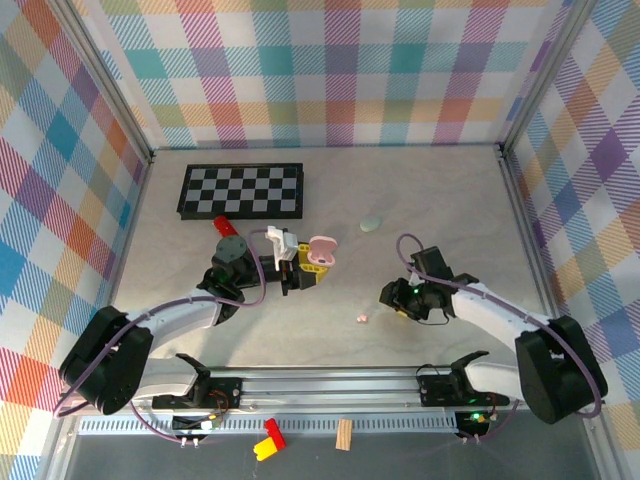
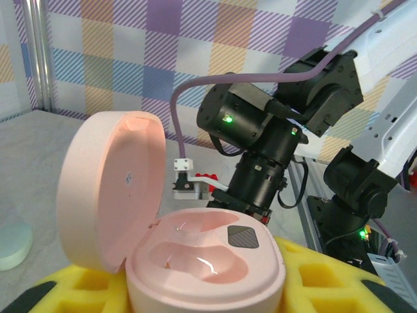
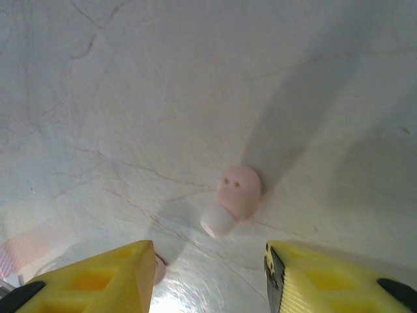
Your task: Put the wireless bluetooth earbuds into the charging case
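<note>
Overhead, the grey table (image 1: 450, 200) is seen with 1 chessboard (image 1: 241, 190) near its far edge. The open pink charging case (image 2: 208, 261) is pinched between the jaws of the left gripper (image 1: 310, 265). The jaws of the right gripper (image 3: 208, 254) are spread, and 1 pink earbud (image 3: 238, 189) is seen lying on the table just beyond them, untouched.

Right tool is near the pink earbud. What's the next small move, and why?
Probably ease the right tool forward and down to straddle the pink earbud: it lies on the table just ahead of the open jaws, not yet between them.
</note>
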